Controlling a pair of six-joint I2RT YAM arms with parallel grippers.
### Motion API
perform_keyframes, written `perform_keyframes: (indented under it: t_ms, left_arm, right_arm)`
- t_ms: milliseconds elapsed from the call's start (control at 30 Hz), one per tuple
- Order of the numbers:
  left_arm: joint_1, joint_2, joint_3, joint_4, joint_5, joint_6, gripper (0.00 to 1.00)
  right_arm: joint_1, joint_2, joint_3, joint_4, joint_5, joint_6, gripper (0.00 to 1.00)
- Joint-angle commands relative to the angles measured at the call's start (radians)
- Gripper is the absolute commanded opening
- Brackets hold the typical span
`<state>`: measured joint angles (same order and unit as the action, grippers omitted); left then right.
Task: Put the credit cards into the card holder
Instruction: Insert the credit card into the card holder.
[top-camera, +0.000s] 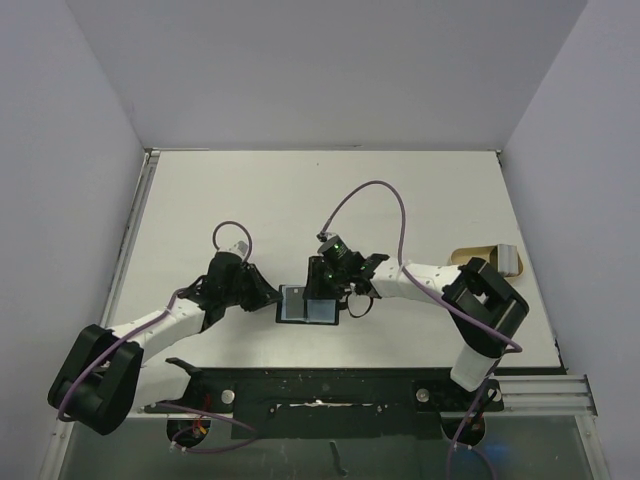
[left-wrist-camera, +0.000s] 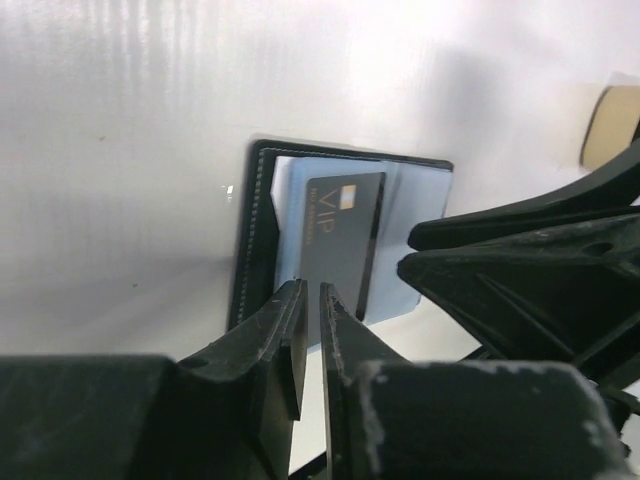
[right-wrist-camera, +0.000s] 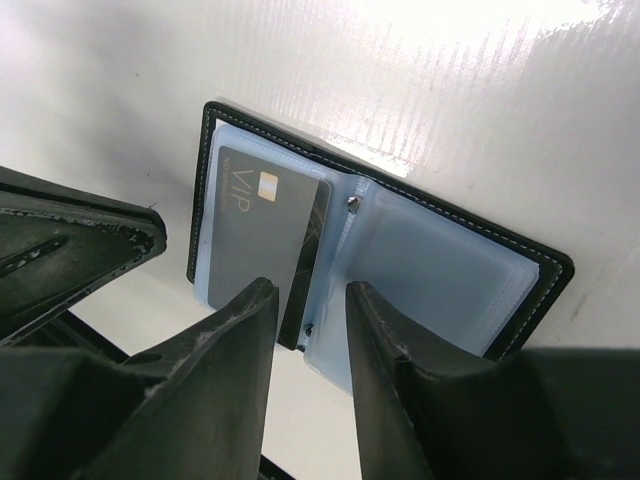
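One open card holder (right-wrist-camera: 450, 285); one dark card (right-wrist-camera: 262, 235), marked "VIP", on its sleeves; my right claw (right-wrist-camera: 310, 290) apart, left claw (left-wrist-camera: 312, 300) barely apart.

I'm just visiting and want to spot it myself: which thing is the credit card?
On the white table, near the middle of its front edge, a black card holder lies open. Against its pale blue sleeves lies the credit card: the only dark grey rectangle there, marked VIP with a small gold chip.
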<state>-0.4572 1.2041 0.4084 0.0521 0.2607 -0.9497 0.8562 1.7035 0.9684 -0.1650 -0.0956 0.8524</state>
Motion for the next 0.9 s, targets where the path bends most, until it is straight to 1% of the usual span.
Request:
perform_keyframes:
  t_ms: [0, 100, 200, 500, 767, 867]
  left_arm:
    - [0.018, -0.014, -0.016, -0.036, -0.016, 0.034, 0.07]
    - [0.018, 0.001, -0.035, -0.027, -0.007, 0.036, 0.03]
    - [0.019, 0.005, -0.056, -0.005, 0.003, 0.033, 0.0]
    - [0.018, 0.002, -0.093, 0.043, 0.049, 0.022, 0.0]
    - [0.017, 0.001, -0.156, 0.159, 0.1, -0.03, 0.0]
    - [0.017, 0.005, -0.155, 0.164, 0.103, -0.031, 0.0]
  right_arm:
    - [0.005, -0.013, 0.021, 0.059, -0.021, 0.013, 0.32]
    - [0.013, 0.001, 0.015, 0.107, -0.052, 0.022, 0.3]
    - [0.014, 0.032, 0.023, 0.115, -0.065, 0.037, 0.32]
    - [0.02, 0.061, 0.041, 0.108, -0.07, 0.058, 0.34]
    - [0.034, 0.065, 0.053, 0.11, -0.067, 0.06, 0.25]
    - [0.039, 0.074, 0.06, 0.111, -0.072, 0.063, 0.22]
